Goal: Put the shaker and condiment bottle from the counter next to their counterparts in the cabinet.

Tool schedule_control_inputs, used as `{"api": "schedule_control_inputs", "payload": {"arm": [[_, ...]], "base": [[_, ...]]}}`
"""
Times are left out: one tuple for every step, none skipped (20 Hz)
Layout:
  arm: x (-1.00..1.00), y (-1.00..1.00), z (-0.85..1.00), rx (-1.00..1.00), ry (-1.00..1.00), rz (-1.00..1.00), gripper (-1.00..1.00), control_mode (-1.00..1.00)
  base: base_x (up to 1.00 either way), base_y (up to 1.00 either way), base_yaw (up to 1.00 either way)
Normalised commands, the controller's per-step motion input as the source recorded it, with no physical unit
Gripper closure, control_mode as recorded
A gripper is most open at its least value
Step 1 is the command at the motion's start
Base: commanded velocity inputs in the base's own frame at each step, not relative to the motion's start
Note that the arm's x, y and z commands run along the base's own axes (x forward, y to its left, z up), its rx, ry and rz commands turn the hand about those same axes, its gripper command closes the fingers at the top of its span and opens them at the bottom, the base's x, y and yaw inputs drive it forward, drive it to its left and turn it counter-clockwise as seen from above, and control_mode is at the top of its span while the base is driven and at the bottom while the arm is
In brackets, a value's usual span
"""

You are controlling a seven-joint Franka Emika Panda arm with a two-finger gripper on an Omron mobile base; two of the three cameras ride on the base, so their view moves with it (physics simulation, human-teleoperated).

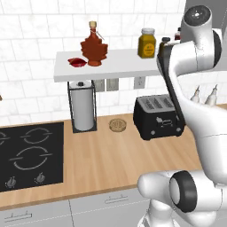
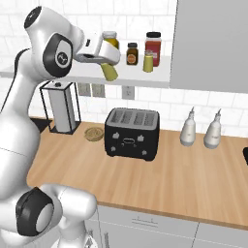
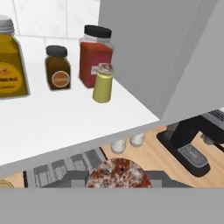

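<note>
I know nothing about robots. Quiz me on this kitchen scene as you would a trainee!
1. True or false: the maple-leaf bottle stands on the shelf beside the red packet.
2. What does the gripper hold? A: a yellow-green shaker. B: a spoon. C: a cup.
3. Fill in: the other shaker stands on the shelf, just in front of the ___ jar.
Key: 1 true; 2 A; 3 red jar.

two shakers [image 2: 111,71] [image 2: 148,62], three jars [image 3: 93,56], one toaster [image 2: 132,133], two white bottles [image 2: 188,128].

Small yellow-green shaker [image 2: 111,71] tilted, clamped in gripper [image 2: 107,63]; twin [image 3: 103,83] upright on white shelf [image 3: 65,118]; red-brown leaf-shaped bottle [image 1: 93,45] upright beside red packet [image 1: 77,62].
</note>
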Motion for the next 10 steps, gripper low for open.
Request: {"api": "schedule_control_inputs", "payload": {"arm": [[0.63,0.00,0.00,0.00,0.05,0.07,1.00,-1.00],[0.49,0.00,0.14,0.01,0.05,0.08,1.00,-1.00],[0.57,0.00,0.36,0.03,0.08,0.07,1.00,-1.00],[0.48,0.00,0.40,0.03,0.04,0.07,1.00,-1.00],[0.47,0.00,0.48,0.02,0.00,0.04,1.00,-1.00],[0.20,0.00,0.26,0.00,0.00,0.06,1.00,-1.00],[0.00,0.00,0.00,-0.07,0.00,0.02,1.00,-1.00],[0.03,0.00,0.00,0.00,0.01,0.00,1.00,-1.00],[0.34,0.00,0.00,0.00,0.15,0.00,1.00,-1.00],[0.49,0.00,0.13,0.03,0.24,0.00,1.00,-1.00]], "base": [[0.00,0.00,0.00],[0.00,0.00,0.00],[0.00,0.00,0.00],[0.00,0.00,0.00],[0.00,0.00,0.00],[0.00,0.00,0.00],[0.00,0.00,0.00],[0.00,0.00,0.00],[0.00,0.00,0.00],[0.00,0.00,0.00]]}}
